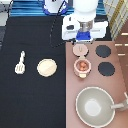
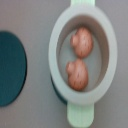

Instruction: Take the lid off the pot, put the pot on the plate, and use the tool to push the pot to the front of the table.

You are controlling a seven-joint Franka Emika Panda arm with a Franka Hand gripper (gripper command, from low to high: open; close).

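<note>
The pale pink pot (image 1: 82, 67) stands uncovered on the brown-pink stove panel, with reddish-brown pieces inside; the wrist view shows it from straight above (image 2: 83, 52). The lid (image 1: 79, 50) lies flat on the panel just toward the exterior view's top of the pot. My gripper (image 1: 83, 39) hangs above the lid and pot, holding nothing that I can see. On the black table (image 1: 30, 100), the cream plate (image 1: 47, 67) lies to the left of the pot. The white spatula (image 1: 20, 62) lies further left.
Two black burners (image 1: 104, 51) (image 1: 106, 68) sit to the right of the pot; one shows in the wrist view (image 2: 10, 67). A large grey-beige sink basin with a tap fills the bottom right of the stove panel.
</note>
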